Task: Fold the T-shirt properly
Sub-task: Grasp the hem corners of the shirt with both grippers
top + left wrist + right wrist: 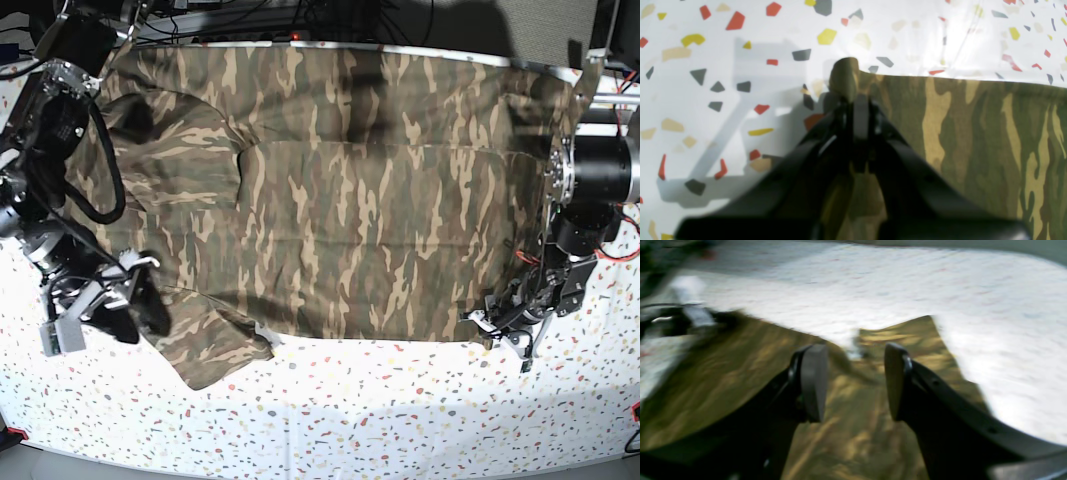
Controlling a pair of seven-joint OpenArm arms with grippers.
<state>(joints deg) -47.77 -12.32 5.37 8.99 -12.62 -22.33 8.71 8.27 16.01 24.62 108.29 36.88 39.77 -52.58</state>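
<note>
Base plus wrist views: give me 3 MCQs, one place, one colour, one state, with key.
1. Where on the T-shirt is the left gripper?
A. collar
B. a bottom corner at the shirt's edge
C. middle of the chest

2. What colour is the table cover?
A. white with coloured flecks
B. plain blue
C. bare wood

3. How does the right gripper stand?
A. shut on cloth
B. open over the shirt, holding nothing
C. out of every view

Key:
1 B, the left wrist view shows the jaws at the hem corner, with bare table beside it.
2 A, red, yellow and grey chips on white.
3 B, the right wrist view shows a gap between the fingers with cloth below.
</note>
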